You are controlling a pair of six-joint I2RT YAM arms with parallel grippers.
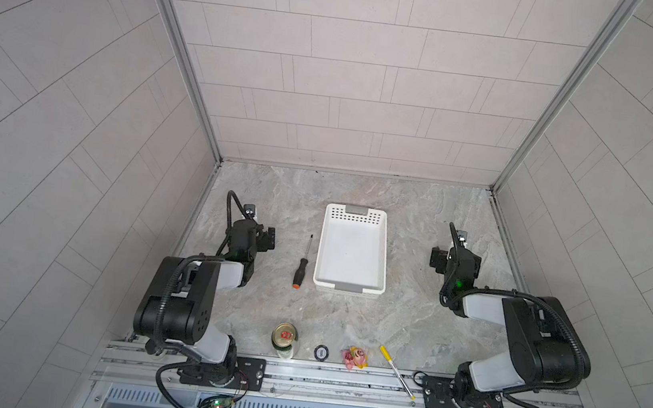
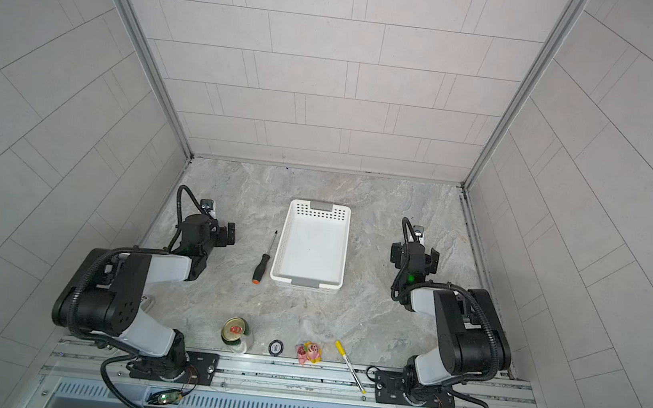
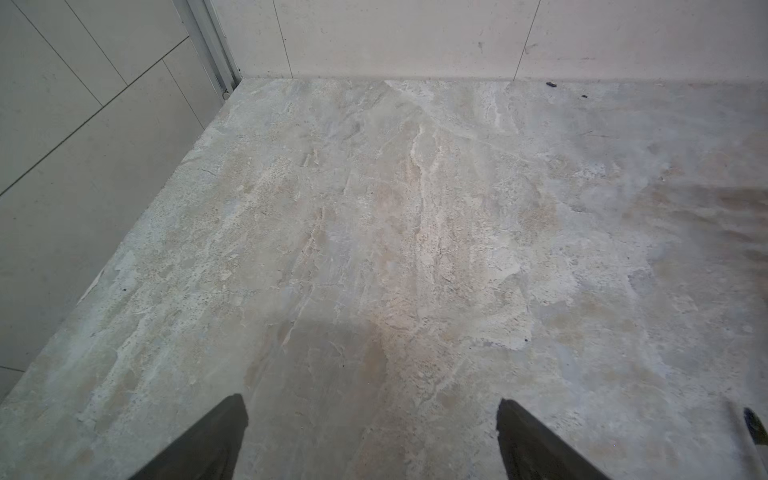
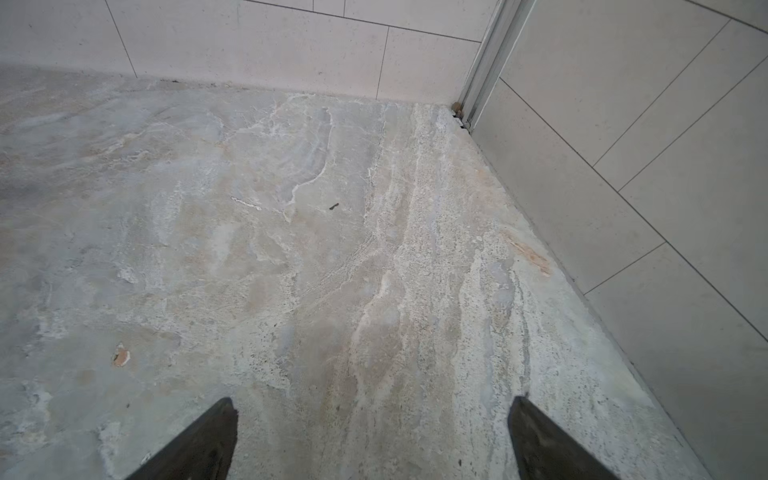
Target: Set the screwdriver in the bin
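The screwdriver point(image 1: 301, 267) point(image 2: 262, 264) lies flat on the marbled table just left of the bin, its orange cap toward the front and its thin shaft pointing to the back. The bin point(image 1: 356, 217) point(image 2: 317, 212) is a shallow white tray standing at mid-table with nothing in it. My left gripper point(image 1: 249, 233) point(image 3: 370, 401) hovers left of the screwdriver, apart from it, open over bare table. On the far side of the bin my right gripper point(image 1: 456, 258) point(image 4: 374, 401) is open too, with only tabletop between its fingers.
Along the front edge stand a gold-topped can point(image 1: 284, 336), a small black disc point(image 1: 321, 352), a pink and yellow toy point(image 1: 355, 357) and a yellow-capped pen point(image 1: 396, 370). Tiled walls close the table on three sides. A dark sliver point(image 3: 755, 424) shows at the left wrist view's edge.
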